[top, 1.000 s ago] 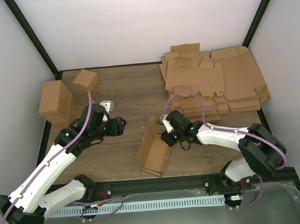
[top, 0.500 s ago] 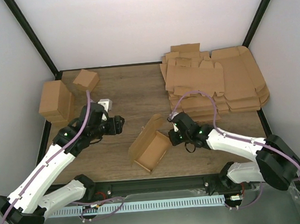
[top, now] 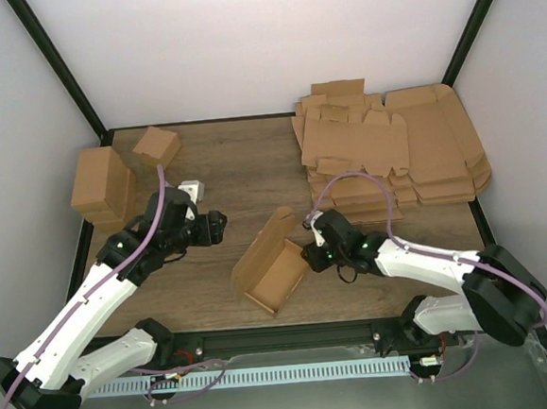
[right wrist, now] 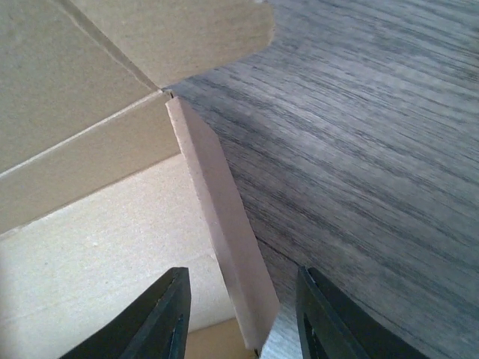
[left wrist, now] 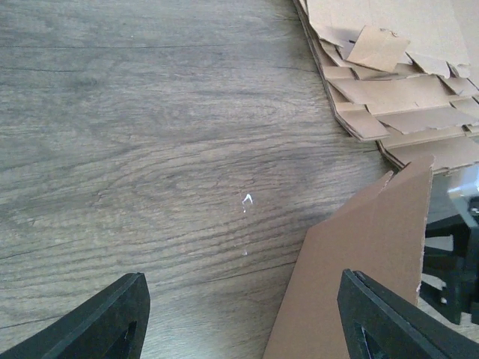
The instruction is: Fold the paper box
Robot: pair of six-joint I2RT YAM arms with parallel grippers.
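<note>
The paper box (top: 269, 264) is a brown cardboard tray lying askew mid-table, its long flap raised on the far side. My right gripper (top: 311, 251) is at the tray's right end. In the right wrist view its open jaws (right wrist: 241, 299) straddle the tray's thin end wall (right wrist: 221, 217), with a gap on each side, and the tray's floor (right wrist: 90, 247) lies to the left. My left gripper (top: 216, 226) hovers left of the box, open and empty (left wrist: 243, 329). In the left wrist view the box's flap (left wrist: 359, 277) rises behind the right finger (left wrist: 382, 321).
A stack of flat die-cut cardboard sheets (top: 392, 148) fills the back right corner and shows in the left wrist view (left wrist: 404, 97). Two folded brown boxes (top: 101, 185) (top: 156, 145) stand at the back left. A small white mount sits on the left arm.
The box has turned and slid slightly left. The right gripper followed its right end, then widened its jaws off the end wall. The left arm barely moved.
</note>
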